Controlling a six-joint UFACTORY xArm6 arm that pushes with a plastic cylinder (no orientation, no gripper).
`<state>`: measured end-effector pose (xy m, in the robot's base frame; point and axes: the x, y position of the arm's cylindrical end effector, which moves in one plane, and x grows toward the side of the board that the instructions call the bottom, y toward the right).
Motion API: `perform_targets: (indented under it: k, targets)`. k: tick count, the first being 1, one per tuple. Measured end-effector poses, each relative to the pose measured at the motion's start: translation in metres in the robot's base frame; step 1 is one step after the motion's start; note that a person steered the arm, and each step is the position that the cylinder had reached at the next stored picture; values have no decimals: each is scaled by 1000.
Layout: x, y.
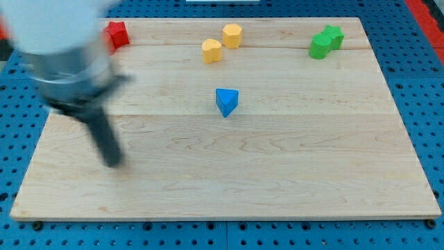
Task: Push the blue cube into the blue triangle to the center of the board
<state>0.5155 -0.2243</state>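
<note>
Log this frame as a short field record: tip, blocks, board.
tip: my tip on the board's left part, far left of the blue triangle, touching no block
blue triangle: near centre
blue cube: not visible
red block: top left, partly behind the arm
yellow blocks: two top middle
green blocks: two top right, touching
board: wooden

Blue triangle (226, 101), red block (117, 33)

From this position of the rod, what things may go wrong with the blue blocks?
1. No blue cube shows; the blurred arm may hide it, so I may push blindly.
2. My tip sits far to the view's left of the blue triangle, which is already near the board's centre; a careless hit may slide it away.
</note>
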Motion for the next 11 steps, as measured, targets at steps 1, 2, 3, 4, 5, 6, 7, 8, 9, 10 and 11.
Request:
perform_targets:
  k: [1,2,3,4,5,6,7,8,9,10,11]
  targets:
    - [-87,-80]
    - [-92,-80]
    - [-116,-73]
    - [-148,-42]
    - [-119,12]
    - [-105,-13]
    - [-89,-25]
    - [-70,-27]
    - [-83,30]
    - [-98,123]
    - [-94,182]
